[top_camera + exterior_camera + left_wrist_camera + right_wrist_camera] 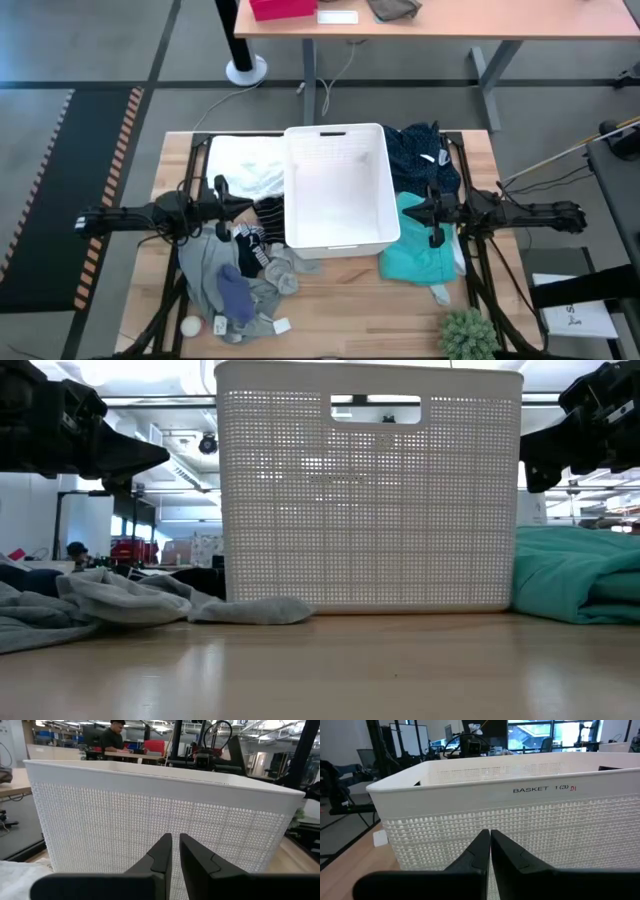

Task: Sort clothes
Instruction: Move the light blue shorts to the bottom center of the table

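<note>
Meanwhile we note both grippers, left and right, pressed together empty beside the basket, clothes lying below them.

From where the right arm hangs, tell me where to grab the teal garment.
Probably pinch the teal garment at its raised folds just below the right gripper, coming straight down. It lies bunched beside the white basket, so the basket-side edge looks crowded.
</note>
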You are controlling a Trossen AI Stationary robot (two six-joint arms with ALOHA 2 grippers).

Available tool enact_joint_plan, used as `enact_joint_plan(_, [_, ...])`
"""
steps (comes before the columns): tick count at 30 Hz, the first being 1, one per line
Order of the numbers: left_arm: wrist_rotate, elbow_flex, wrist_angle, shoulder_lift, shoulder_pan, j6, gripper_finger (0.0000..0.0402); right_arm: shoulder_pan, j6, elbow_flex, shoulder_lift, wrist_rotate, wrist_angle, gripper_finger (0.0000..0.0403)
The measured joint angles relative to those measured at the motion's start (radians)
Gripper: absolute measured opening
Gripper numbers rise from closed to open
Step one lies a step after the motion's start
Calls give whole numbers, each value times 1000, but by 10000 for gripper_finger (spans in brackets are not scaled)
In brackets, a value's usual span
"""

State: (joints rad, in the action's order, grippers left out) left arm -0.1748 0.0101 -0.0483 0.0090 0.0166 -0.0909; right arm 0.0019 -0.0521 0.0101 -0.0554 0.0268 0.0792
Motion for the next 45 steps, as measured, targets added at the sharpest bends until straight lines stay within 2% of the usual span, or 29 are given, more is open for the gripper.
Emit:
enact_joint_plan(8, [0, 25, -16, 3, 0, 34, 23, 0, -1, 0, 0, 0, 54, 0])
enact_joint_plan(17, [0, 37, -21, 2, 0, 101, 23, 0, -92, 7, 0, 0, 278, 0])
enact_joint_plan(23, [-1, 38, -19, 2, 0, 133, 23, 0, -148, 64, -2, 0, 276, 0])
enact_joint_plan(28, [-1, 38, -18, 2, 0, 137, 23, 0, -180, 132, -53, 0, 251, 0])
enact_joint_plan(31, [-1, 38, -17, 2, 0, 138, 23, 0, -188, 205, -112, 0, 163, 0])
enact_joint_plan(35, [-1, 38, -17, 2, 0, 138, 23, 0, -218, 356, -208, 0, -50, 0])
enact_joint_plan(45, [-1, 40, -18, 2, 0, 135, 23, 0, -235, 779, -528, 1, -665, 0])
